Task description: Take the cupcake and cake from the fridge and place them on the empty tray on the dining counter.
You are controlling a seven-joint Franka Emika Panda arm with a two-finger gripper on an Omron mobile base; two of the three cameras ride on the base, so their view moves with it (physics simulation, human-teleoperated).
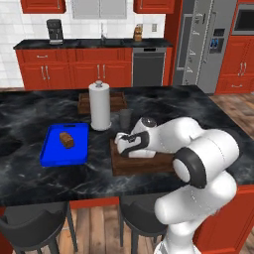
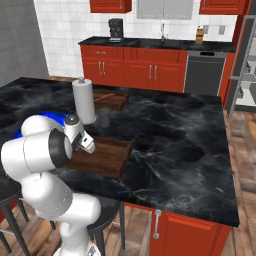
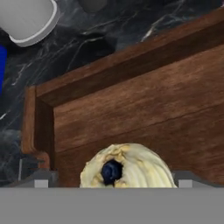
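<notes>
Left base view: from behind the arm's left, facing forward and down over the dining counter (image 1: 30,178); fridge (image 1: 203,44) upper right. Right base view: from behind the arm's right, same counter, arm at lower left. Both share the wooden tray (image 1: 134,166) and paper towel roll (image 1: 99,106). Hand view: very near, looking down into the tray, cupcake (image 3: 127,168) at bottom centre.

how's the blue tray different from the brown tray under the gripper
The blue tray is bright and glossy; the brown tray is dark wood grain. The blue tray holds a brown loaf; the brown tray is empty, with a cupcake held above it. Both are low-rimmed rectangles on the black marble counter.
</notes>
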